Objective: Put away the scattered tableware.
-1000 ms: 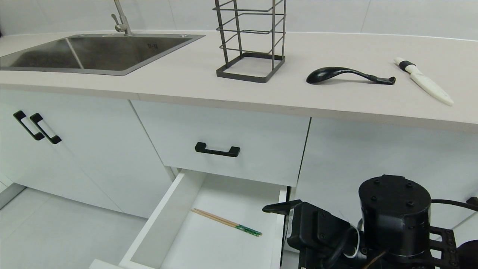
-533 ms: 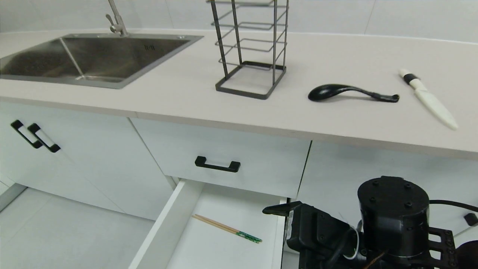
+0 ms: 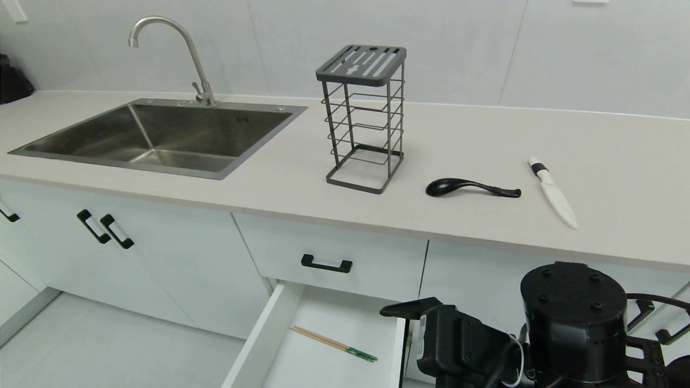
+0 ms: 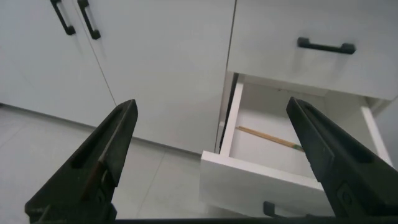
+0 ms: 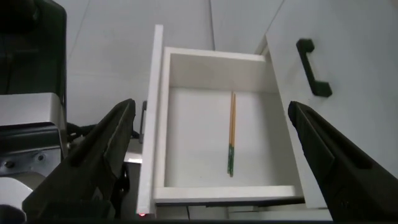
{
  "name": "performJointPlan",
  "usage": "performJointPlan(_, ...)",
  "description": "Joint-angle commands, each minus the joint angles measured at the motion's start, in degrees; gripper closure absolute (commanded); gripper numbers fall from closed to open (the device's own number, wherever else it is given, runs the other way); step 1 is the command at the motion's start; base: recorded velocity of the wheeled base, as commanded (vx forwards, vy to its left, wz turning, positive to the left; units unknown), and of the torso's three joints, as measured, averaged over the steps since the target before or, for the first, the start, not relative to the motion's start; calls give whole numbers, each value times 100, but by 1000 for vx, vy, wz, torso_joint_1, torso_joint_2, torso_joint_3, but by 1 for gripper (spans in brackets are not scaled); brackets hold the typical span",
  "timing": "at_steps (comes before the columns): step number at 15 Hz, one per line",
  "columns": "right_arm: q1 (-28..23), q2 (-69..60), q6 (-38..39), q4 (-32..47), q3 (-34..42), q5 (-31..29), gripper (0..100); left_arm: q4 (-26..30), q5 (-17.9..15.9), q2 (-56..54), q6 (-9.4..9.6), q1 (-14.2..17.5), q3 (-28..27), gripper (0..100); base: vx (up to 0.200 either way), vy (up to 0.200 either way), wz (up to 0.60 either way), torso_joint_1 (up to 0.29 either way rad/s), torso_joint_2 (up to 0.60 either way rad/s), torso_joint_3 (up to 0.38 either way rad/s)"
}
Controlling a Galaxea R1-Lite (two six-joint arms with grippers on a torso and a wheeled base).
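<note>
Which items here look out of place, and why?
A black spoon and a white knife lie loose on the countertop, right of the wire rack. The lower drawer stands open, holding a pair of chopsticks.

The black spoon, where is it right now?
In the head view the black spoon lies on the countertop, right of centre, between the wire rack and the white knife, touching neither.

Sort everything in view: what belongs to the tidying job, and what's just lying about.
Job:
chopsticks
black spoon
white knife
open drawer
slotted rack, probably

Just there:
sink
faucet
closed drawer
cupboard handles
</note>
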Motion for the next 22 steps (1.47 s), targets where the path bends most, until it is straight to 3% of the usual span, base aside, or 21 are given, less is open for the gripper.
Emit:
performJointPlan(1,-2,11,-4,-1,-36,1,0,5,4,0,-1,2,2,0,0,0,0,237,-505,-222)
performJointPlan(15,-28,213,40,193,-484,10,0,5,4,0,-1,2,2,0,0,0,0,316,-523,-253)
performJointPlan(22,-169,345,40,3067,-1803,177,0,5,4,0,-1,2,2,0,0,0,0,223,-435,-212)
